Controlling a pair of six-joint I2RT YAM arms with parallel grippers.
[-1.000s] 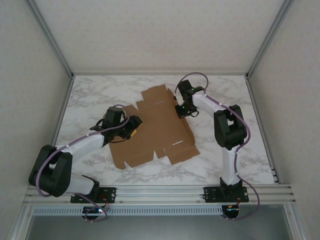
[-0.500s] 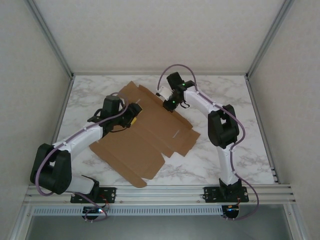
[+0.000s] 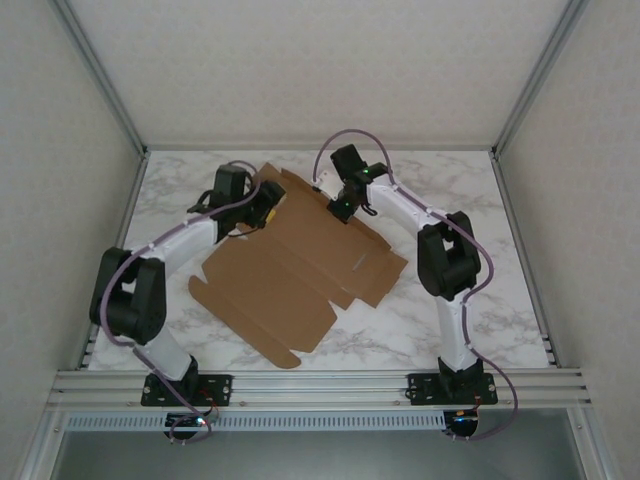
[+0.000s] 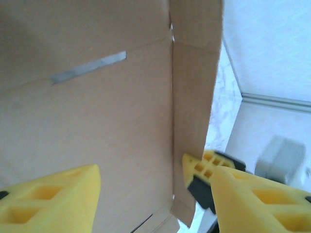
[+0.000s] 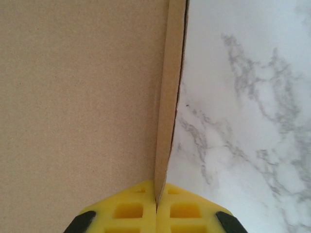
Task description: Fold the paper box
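The box [image 3: 290, 275] lies opened out flat in the middle of the worktop [image 3: 480, 300], its length running roughly from 7 to 1 o'clock. The right pincer [image 3: 338, 208] sits at the sheet's 12 o'clock edge, clamped tight on a narrow edge strip. The left pincer [image 3: 262, 215] is at the 10 o'clock corner with its jaws well apart above the sheet, and no grip on it is evident.

The sheet looks light and thin, stiff across its panels but ready to hinge at the creases. It is probably slick enough on the marble to slide or swing when pulled from a single point. Tabs would likely crumple under a hard pinch. The safest hold seems to be on a flap close to its crease, with the other pincer pressing down the main panel.
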